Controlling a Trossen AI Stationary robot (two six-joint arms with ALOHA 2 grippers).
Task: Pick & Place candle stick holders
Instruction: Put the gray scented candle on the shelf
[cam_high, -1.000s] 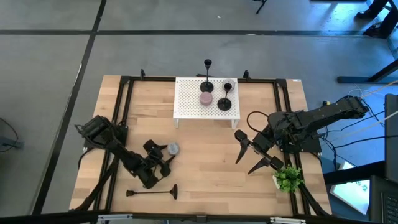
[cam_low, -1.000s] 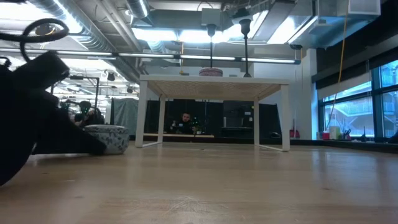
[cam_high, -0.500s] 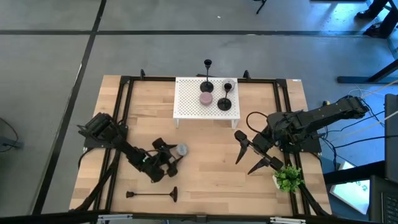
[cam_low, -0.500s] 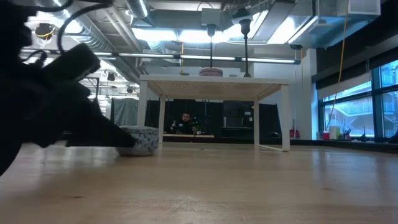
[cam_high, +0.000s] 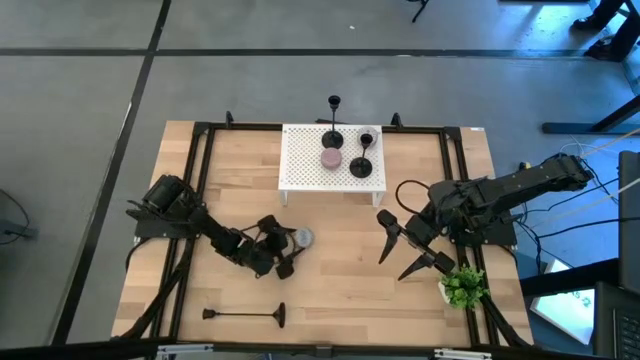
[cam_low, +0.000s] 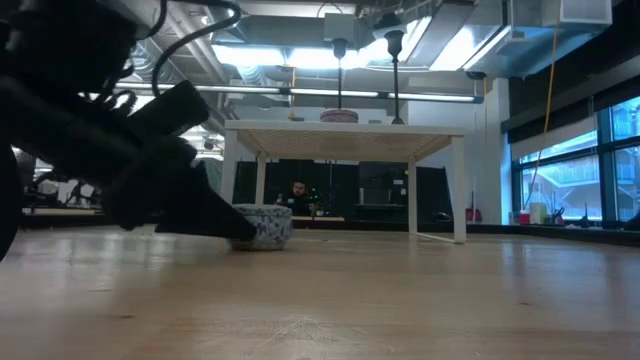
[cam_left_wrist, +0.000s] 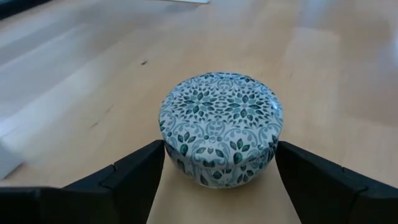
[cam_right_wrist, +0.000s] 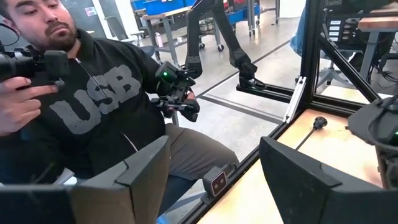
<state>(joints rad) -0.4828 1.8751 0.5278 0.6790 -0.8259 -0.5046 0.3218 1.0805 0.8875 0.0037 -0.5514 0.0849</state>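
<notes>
My left gripper (cam_high: 291, 252) is low over the table's near-left middle, shut on a round tin with a blue-green leaf pattern (cam_high: 301, 238), which also shows in the low view (cam_low: 262, 226) and the left wrist view (cam_left_wrist: 219, 127). One black candle stick holder (cam_high: 245, 314) lies on its side near the front edge. Two more holders (cam_high: 331, 138) (cam_high: 362, 165) stand upright on their bases on the white perforated stand (cam_high: 300, 170); they also show in the low view (cam_low: 340, 80) (cam_low: 395, 70). My right gripper (cam_high: 391, 270) is open and empty at the right. My left gripper pinches the tin's round side wall (cam_left_wrist: 166, 146) between its two fingers, one finger (cam_left_wrist: 134, 174) on each side, low on the wall. The fingers come in nearly level from the table's left. The tin stays upright at the table top; whether it rests on the table I cannot tell.
A pink round thing (cam_high: 331, 158) sits on the stand between the two holders. A small green plant (cam_high: 462, 288) stands at the near right by my right gripper. A black frame (cam_high: 200, 180) runs around the table. A seated person (cam_right_wrist: 93, 118) shows beyond the table.
My left gripper has gone toward the table's right edge, carrying the patterned tin with it along the table top. The tin has stayed upright. The lying holder and the right arm have kept still.
</notes>
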